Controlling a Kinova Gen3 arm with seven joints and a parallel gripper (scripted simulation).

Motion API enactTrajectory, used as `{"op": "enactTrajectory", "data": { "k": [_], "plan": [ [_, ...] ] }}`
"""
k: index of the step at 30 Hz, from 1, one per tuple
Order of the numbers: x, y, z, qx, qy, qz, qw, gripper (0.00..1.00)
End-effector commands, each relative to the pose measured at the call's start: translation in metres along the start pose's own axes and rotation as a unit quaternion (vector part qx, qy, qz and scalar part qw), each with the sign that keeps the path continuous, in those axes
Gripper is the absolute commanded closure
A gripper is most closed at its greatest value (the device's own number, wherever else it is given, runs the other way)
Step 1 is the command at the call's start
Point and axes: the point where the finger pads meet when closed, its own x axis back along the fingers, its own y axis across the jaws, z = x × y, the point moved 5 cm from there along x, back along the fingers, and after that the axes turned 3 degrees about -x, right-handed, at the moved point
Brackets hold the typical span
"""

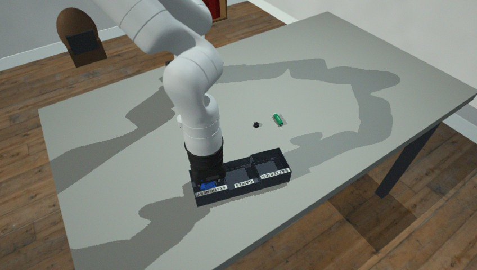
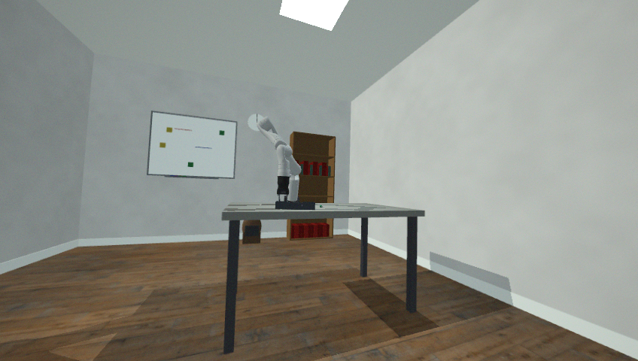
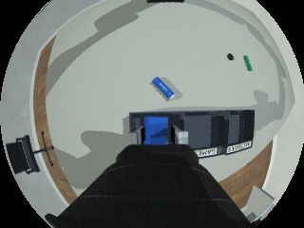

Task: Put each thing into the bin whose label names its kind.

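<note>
My gripper point(image 1: 208, 183) point(image 2: 282, 199) point(image 3: 158, 132) points down over the STATIONERY bin point(image 1: 210, 198). Its fingers stand wide, on either side of a blue block point(image 1: 208, 185) point(image 3: 156, 125), with a gap showing beside the block in the wrist view. The block is within the STATIONERY bin's outline; its underside is hidden. The GAMES bin point(image 1: 246, 189) and BATTERIES bin point(image 1: 275, 180) look empty. A blue cylinder point(image 3: 163, 88) with white print lies behind the bins, hidden in the top view. A green cylinder point(image 1: 278, 119) point(image 3: 248, 63) and a small black thing point(image 1: 256, 124) point(image 3: 230, 56) lie farther right.
The three dark bins stand joined in one row on the grey table point(image 1: 334, 43) point(image 2: 322, 215). The arm hangs over the row's left end. The blue cylinder lies close behind the row. A chair and a bookcase stand off the table.
</note>
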Motion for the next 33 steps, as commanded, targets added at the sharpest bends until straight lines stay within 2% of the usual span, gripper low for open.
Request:
{"op": "enactTrajectory", "data": {
  "k": [1, 27, 29, 33],
  "plan": [
    [0.0, 0.0, 0.0, 0.0, -0.002, 0.0, 1.0, 0.13],
    [0.031, -0.001, 0.0, 0.002, 0.0, 0.001, 1.0, 0.13],
    [0.041, 0.0, 0.0, 0.002, 0.0, 0.001, 1.0, 0.13],
    [0.042, 0.0, 0.0, 0.002, 0.0, 0.001, 1.0, 0.13]
  ]
}}
